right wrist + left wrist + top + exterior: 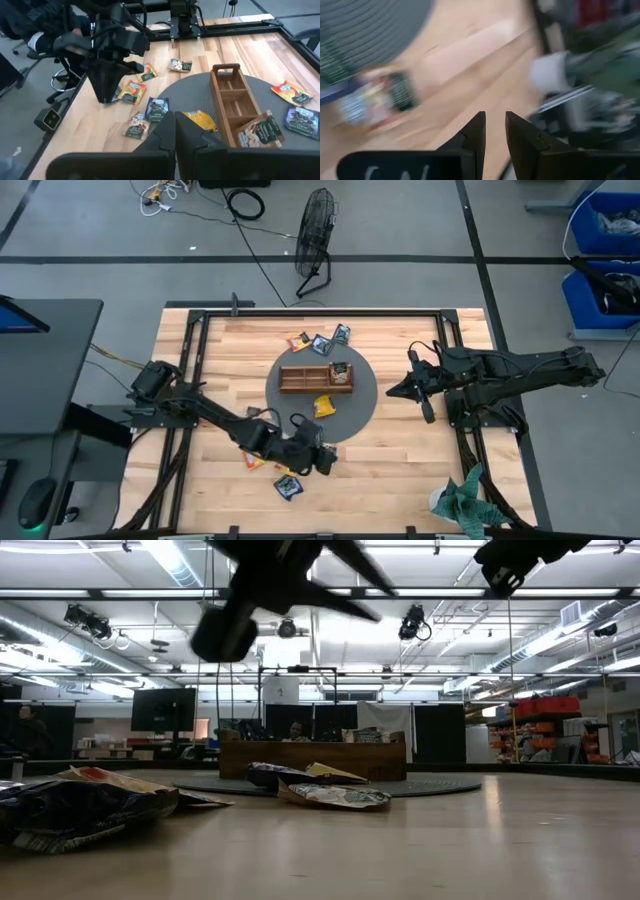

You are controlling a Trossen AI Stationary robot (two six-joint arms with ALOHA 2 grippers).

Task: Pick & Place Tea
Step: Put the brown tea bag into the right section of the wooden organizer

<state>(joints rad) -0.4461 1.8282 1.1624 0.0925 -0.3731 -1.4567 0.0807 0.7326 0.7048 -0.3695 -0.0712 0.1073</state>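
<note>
Small tea sachets lie flat on the wooden table. Three sit beyond the grey mat, one yellow lies on the mat, and several lie by the near edge. One leans in the right end of the brown wooden tray. My left gripper hangs above the near sachets, slanting down, its fingers a little apart with nothing between them. My right gripper is shut and holds nothing, raised beside the mat's right edge.
The grey round mat bears the tray at the table's middle. A black frame runs along the table's edges. A green cloth and a white thing lie at the near right corner. Bare wood shows to the right of the mat.
</note>
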